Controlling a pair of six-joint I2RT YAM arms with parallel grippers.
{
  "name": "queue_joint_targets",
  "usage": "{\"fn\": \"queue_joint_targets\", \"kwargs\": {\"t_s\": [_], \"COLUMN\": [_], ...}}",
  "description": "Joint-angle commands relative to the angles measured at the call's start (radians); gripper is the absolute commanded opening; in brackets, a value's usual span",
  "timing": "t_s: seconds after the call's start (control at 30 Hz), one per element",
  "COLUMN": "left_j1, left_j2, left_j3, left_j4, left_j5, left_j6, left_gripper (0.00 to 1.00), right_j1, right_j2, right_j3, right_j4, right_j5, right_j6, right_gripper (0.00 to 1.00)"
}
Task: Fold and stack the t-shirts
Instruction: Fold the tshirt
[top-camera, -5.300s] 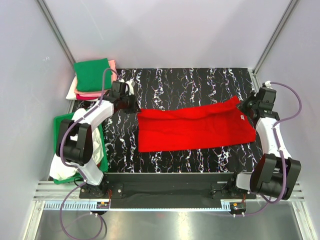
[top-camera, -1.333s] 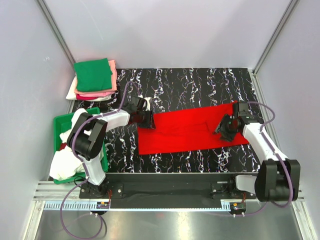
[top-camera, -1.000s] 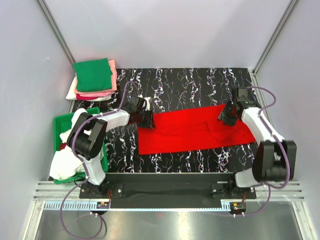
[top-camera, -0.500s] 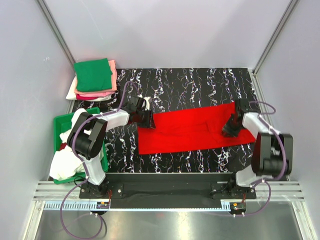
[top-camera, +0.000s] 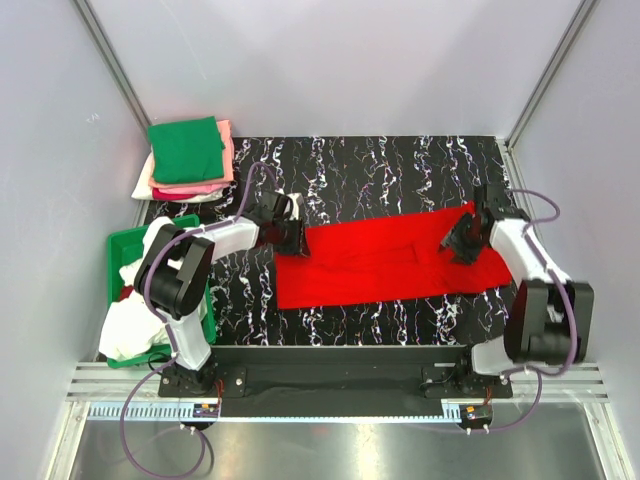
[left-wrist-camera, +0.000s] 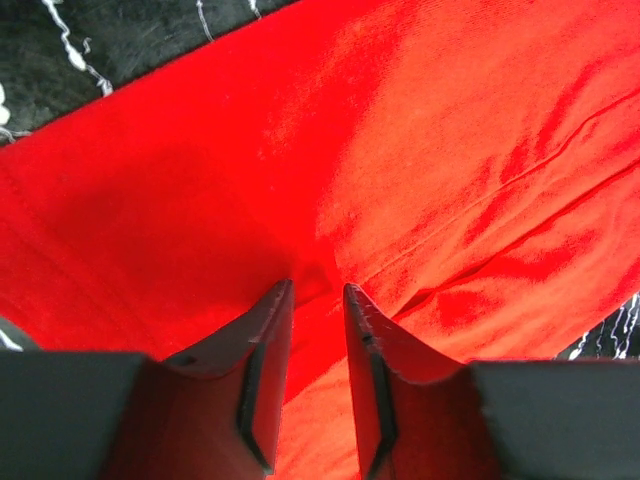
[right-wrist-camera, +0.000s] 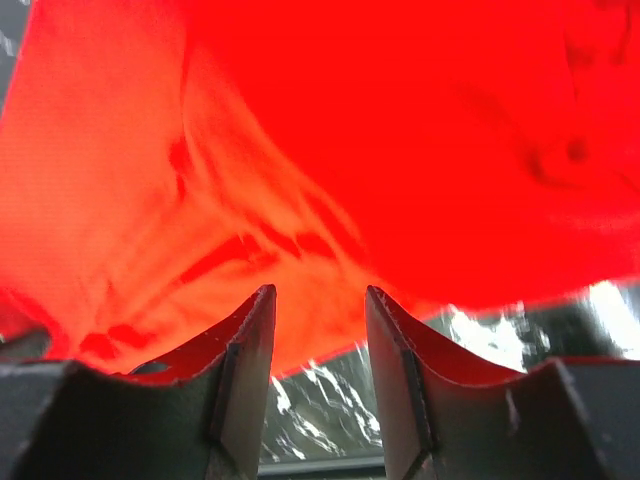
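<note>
One red t-shirt (top-camera: 380, 265) lies spread, left jaws parted above its left end.

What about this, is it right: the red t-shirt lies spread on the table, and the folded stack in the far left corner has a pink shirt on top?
No. The top external view shows a green t-shirt on top of that stack, a pink t-shirt beneath it. The red t-shirt does lie spread on the table.

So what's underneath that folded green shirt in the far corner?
Under the green t-shirt pink cloth peeks out, and white cloth below that. Only their edges show; how many shirts lie there is hidden.
</note>
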Motion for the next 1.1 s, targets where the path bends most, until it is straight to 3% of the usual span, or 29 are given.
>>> {"fn": "queue_joint_targets", "kwargs": {"t_s": [0.0,0.1,0.23,0.53,0.63,0.8,0.9,0.93,1.07], "left_j1": [-0.012,-0.019,-0.025,-0.051,-0.097,-0.271,-0.362,-0.373,-0.384], "left_j2": [-0.028,0.035,0.213,0.18,0.124,0.047,0.031,0.026,0.018], "left_j3": [0.09,0.174,0.289,0.13,0.033,-0.206,-0.24,-0.245,-0.242], "left_j4": [-0.051,-0.103,-0.219,-0.235,-0.181,0.107,0.199,0.207,0.17], "left_j5": [-0.051,-0.047,-0.025,0.012,0.061,0.217,0.239,0.231,0.175], "left_j6": [-0.009,-0.018,-0.039,-0.154,-0.217,-0.414,-0.507,-0.532,-0.52], "left_gripper": [0.35,0.39,0.37,0.38,0.38,0.38,0.38,0.38,0.38], "right_j1": [-0.021,-0.032,-0.032,-0.016,0.014,0.191,0.264,0.274,0.281], "right_j2": [0.124,0.249,0.417,0.765,0.917,1.184,1.37,1.381,1.335], "right_j3": [0.098,0.15,0.22,0.604,0.804,1.368,1.683,1.712,1.576], "right_j4": [0.028,0.05,0.057,-0.039,-0.072,-0.2,-0.257,-0.24,-0.092], "right_j5": [0.057,0.08,0.097,0.045,-0.045,-0.249,-0.294,-0.297,-0.244], "right_j6": [-0.025,-0.014,-0.007,0.005,0.01,-0.067,-0.074,-0.067,-0.004], "right_gripper": [0.48,0.48,0.47,0.47,0.47,0.47,0.49,0.5,0.52]}}
